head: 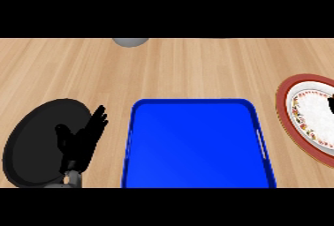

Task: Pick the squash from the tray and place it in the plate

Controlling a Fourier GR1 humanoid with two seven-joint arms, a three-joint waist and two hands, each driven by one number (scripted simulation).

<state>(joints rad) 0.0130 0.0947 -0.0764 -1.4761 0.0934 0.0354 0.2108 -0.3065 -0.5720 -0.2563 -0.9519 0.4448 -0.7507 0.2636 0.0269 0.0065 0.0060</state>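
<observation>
Blue tray (195,145): centre foreground, rectangular with a raised rim, running off the lower edge of the view. Nothing shows inside it.

Left robot hand (81,143): lower left, open with fingers apart and pointing up, resting over a black round plate (32,145). It holds nothing.

Patterned plate (312,115): right edge, red rim and white centre with a floral band, partly cut off by the frame. It sits well apart from the black plate, with the tray between them.

Right robot hand (331,105): only a dark sliver at the right edge, over the patterned plate and presumably part of this hand. Whether it is apart, together or clamped on anything cannot be told.

Squash: not visible anywhere, neither in the tray nor on either plate.

Surface (195,66): pale wood. A grey object (130,41) is half cut off at its far edge.

Step, as judged: the pick looks done, since the tray shows no squash. The squash is probably being carried out of view at the right.

Next move: bring it down over the white centre of the patterned plate, inside the rim, before letting go.
</observation>
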